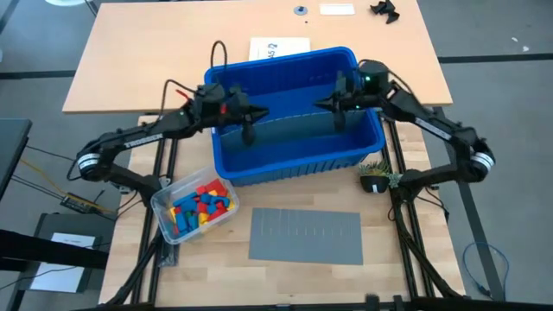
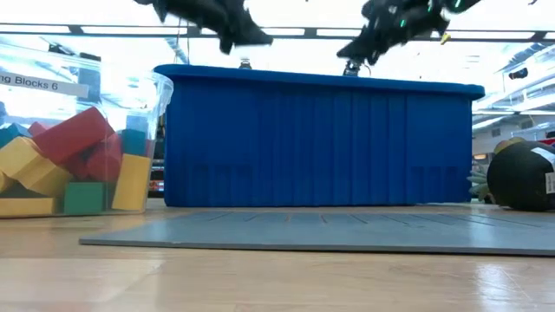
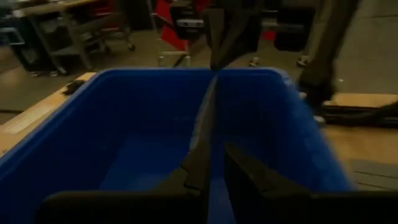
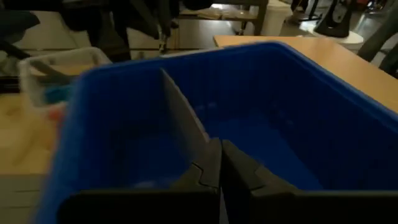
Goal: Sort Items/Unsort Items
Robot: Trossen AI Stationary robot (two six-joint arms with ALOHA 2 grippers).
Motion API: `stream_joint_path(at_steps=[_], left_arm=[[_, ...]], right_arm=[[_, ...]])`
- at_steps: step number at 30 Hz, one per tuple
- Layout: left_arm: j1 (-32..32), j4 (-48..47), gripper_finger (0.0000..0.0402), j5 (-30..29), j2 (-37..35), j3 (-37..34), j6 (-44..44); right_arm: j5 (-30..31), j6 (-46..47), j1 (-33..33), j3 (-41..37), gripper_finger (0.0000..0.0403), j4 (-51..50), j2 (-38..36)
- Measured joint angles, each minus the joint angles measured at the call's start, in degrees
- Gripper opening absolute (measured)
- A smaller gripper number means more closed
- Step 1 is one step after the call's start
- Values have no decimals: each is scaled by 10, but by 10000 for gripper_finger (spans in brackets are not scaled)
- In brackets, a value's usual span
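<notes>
Seen from above, a large blue bin is sitting at the middle of a wooden table. Both dark arms are reaching over it from opposite ends. A thin grey divider sheet is standing on edge along the bin's length. The left gripper is over the bin's nine o'clock half and the right gripper over its three o'clock half, each with jaws nearly shut and empty.

The toy blocks, red, yellow, green and blue, are lying piled in a clear plastic tub at about seven o'clock from the bin, apart from both grippers. A second grey divider sheet is lying flat at six o'clock.

The table-level view is showing only the bin's ribbed outer wall, so the upright sheet is hidden there; the blocks are looming large at nine o'clock. Only the wrist views are showing the grippers closely: the left fingers and right fingers are clear of the sheet.
</notes>
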Motion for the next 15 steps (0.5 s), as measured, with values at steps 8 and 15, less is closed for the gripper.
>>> stream_joint_path(at_steps=[8, 15], left_arm=[[-176, -174, 49, -135, -21, 77, -3], [-281, -252, 48, -217, -20, 78, -81]], right_arm=[[107, 88, 205, 27, 3, -167, -108], [245, 211, 397, 27, 2, -268, -149]])
